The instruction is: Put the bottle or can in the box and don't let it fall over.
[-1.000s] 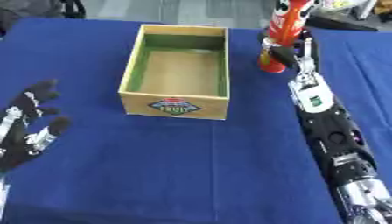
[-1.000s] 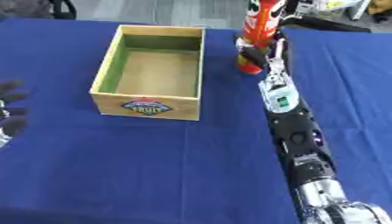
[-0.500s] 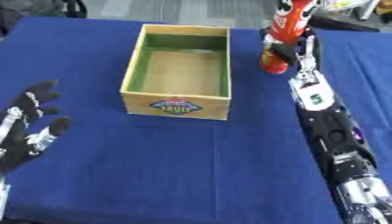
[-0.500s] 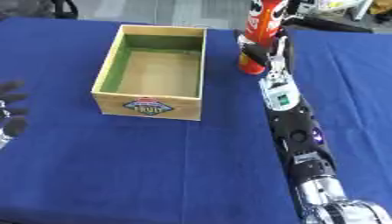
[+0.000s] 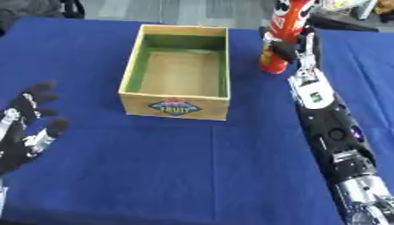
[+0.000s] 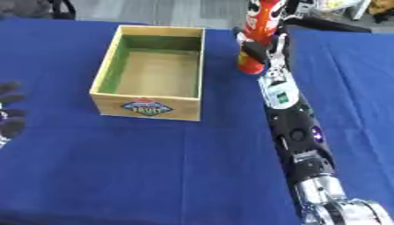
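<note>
A blue cloth table (image 5: 177, 176) fills nearly the whole frame. In the upper middle sits the box (image 5: 178, 72), a wooden crate open at the top, green along its inner walls, with a diamond-shaped fruit label on the side facing the camera. Nothing lies inside it. Just to its right, in the upper right of the frame, stands the bottle (image 5: 282, 35), tall and orange-red with some white print on it, upright on the cloth and apart from the box wall; its top runs out of the frame. The right arm stretches from the lower right corner straight up the right side, and the right hand (image 5: 286, 47) is at the bottle, dark fingers curled round its lower part from the right. The bottle's base looks to be on or very near the cloth; I can't tell whether it is lifted at all. Over in the lower left the left hand (image 5: 24, 127) rests idle, palm toward the camera, fingers spread wide and pointing right, holding nothing, well apart from the box. In the right eye view only its fingertips show at the left edge.
</note>
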Controlling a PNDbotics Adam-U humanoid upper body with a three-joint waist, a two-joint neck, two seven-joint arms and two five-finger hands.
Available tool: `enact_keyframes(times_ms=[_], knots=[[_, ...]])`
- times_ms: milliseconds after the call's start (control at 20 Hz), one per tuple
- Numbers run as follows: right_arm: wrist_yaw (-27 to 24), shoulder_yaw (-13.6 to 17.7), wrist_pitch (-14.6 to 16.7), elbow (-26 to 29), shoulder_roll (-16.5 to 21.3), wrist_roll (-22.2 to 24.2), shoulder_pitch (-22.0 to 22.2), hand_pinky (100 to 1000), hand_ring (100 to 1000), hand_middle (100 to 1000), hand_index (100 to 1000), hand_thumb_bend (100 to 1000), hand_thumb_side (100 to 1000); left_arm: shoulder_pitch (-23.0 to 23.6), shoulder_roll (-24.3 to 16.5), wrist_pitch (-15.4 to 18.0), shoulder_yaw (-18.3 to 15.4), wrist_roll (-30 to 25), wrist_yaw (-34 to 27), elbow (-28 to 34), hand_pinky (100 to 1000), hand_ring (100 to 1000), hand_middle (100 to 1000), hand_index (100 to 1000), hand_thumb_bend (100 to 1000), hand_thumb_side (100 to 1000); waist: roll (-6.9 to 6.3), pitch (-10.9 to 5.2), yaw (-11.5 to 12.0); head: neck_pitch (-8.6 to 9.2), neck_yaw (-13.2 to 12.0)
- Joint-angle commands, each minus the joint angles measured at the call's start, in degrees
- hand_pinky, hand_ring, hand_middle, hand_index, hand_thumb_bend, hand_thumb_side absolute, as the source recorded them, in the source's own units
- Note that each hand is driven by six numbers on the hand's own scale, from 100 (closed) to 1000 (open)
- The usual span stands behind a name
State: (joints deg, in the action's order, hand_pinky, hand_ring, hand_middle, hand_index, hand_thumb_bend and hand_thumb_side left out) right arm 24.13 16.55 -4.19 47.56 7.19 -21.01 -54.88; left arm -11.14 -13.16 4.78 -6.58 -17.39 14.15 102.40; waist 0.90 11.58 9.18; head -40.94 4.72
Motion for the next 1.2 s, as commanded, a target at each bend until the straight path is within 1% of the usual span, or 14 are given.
enact_keyframes(times_ms=[50, 350, 400, 450, 500, 550, 600, 700, 750, 800, 950, 1000, 1150, 1200], knots=[[-0.09, 0.09, 0.26, 1.45, 1.0, 0.13, -1.42, 729, 805, 800, 895, 618, 357, -0.54, -0.61, 0.04, -0.2, -0.17, -0.15, 0.91, 774, 889, 914, 930, 707, 698, -0.18, -0.87, -0.06, 0.69, 0.58], [0.05, 0.09, 0.48, 1.75, 0.88, 0.51, -1.38, 720, 758, 757, 861, 580, 293, -0.52, -0.59, 0.03, -0.21, -0.17, -0.15, 0.88, 774, 888, 913, 930, 707, 698, -0.29, -0.85, -0.14, 0.66, 0.71], [0.08, 0.12, 0.51, 1.82, 0.87, 0.38, -1.36, 715, 739, 729, 842, 555, 256, -0.53, -0.58, 0.02, -0.21, -0.16, -0.15, 0.88, 774, 888, 913, 930, 707, 698, -0.3, -0.85, -0.14, 0.67, 0.69], [0.13, 0.13, 0.53, 1.86, 0.87, 0.2, -1.33, 711, 731, 719, 834, 541, 239, -0.53, -0.58, 0.03, -0.21, -0.15, -0.16, 0.88, 774, 888, 913, 930, 708, 698, -0.31, -0.83, -0.14, 0.67, 0.67], [0.16, 0.13, 0.56, 1.89, 0.86, 0.03, -1.31, 699, 709, 692, 813, 512, 198, -0.52, -0.58, 0.02, -0.21, -0.15, -0.15, 0.88, 774, 888, 913, 930, 707, 699, -0.33, -0.83, -0.14, 0.66, 0.66], [0.19, 0.14, 0.61, 1.94, 0.85, -0.15, -1.29, 694, 702, 682, 806, 501, 182, -0.51, -0.58, 0.02, -0.23, -0.14, -0.15, 0.87, 774, 888, 913, 930, 707, 699, -0.34, -0.82, -0.15, 0.66, 0.68], [0.2, 0.15, 0.67, 1.99, 0.85, -0.35, -1.28, 676, 678, 651, 782, 474, 145, -0.51, -0.58, 0.02, -0.23, -0.12, -0.16, 0.88, 775, 888, 913, 930, 707, 699, -0.35, -0.82, -0.15, 0.65, 0.68], [0.18, 0.14, 0.8, 2.08, 0.84, -0.71, -1.26, 651, 642, 606, 747, 430, 100, -0.53, -0.57, 0.01, -0.23, -0.11, -0.16, 0.87, 775, 888, 913, 931, 707, 699, -0.37, -0.82, -0.17, 0.62, 0.66], [0.16, 0.14, 0.88, 2.11, 0.84, -0.84, -1.26, 644, 631, 594, 736, 421, 100, -0.54, -0.56, 0.01, -0.23, -0.11, -0.16, 0.87, 775, 888, 913, 930, 707, 699, -0.38, -0.83, -0.18, 0.62, 0.65], [0.13, 0.14, 0.98, 2.15, 0.84, -0.96, -1.25, 625, 603, 557, 704, 392, 100, -0.55, -0.55, 0.01, -0.23, -0.12, -0.17, 0.86, 775, 888, 913, 931, 707, 699, -0.39, -0.84, -0.19, 0.64, 0.64], [-0.11, 0.2, 1.32, 2.34, 0.85, -1.46, -1.19, 595, 556, 506, 656, 354, 100, -0.57, -0.54, 0.01, -0.24, -0.1, -0.19, 0.86, 775, 888, 913, 931, 707, 699, -0.44, -0.87, -0.22, 0.66, 0.65], [-0.24, 0.22, 1.44, 2.39, 0.86, -1.64, -1.15, 575, 525, 474, 624, 340, 100, -0.58, -0.53, 0.0, -0.24, -0.09, -0.2, 0.85, 775, 888, 913, 931, 708, 699, -0.46, -0.88, -0.23, 0.66, 0.64], [-0.8, 0.32, 1.88, 2.58, 0.86, -2.53, -0.97, 529, 469, 412, 563, 300, 100, -0.6, -0.51, 0.0, -0.25, -0.08, -0.21, 0.84, 775, 888, 913, 931, 707, 699, -0.51, -0.89, -0.26, 0.65, 0.65], [-1.04, 0.35, 2.05, 2.62, 0.85, -2.89, -0.91, 526, 466, 408, 559, 297, 100, -0.62, -0.5, 0.0, -0.24, -0.08, -0.22, 0.84, 775, 888, 913, 931, 707, 699, -0.52, -0.9, -0.26, 0.66, 0.65]])
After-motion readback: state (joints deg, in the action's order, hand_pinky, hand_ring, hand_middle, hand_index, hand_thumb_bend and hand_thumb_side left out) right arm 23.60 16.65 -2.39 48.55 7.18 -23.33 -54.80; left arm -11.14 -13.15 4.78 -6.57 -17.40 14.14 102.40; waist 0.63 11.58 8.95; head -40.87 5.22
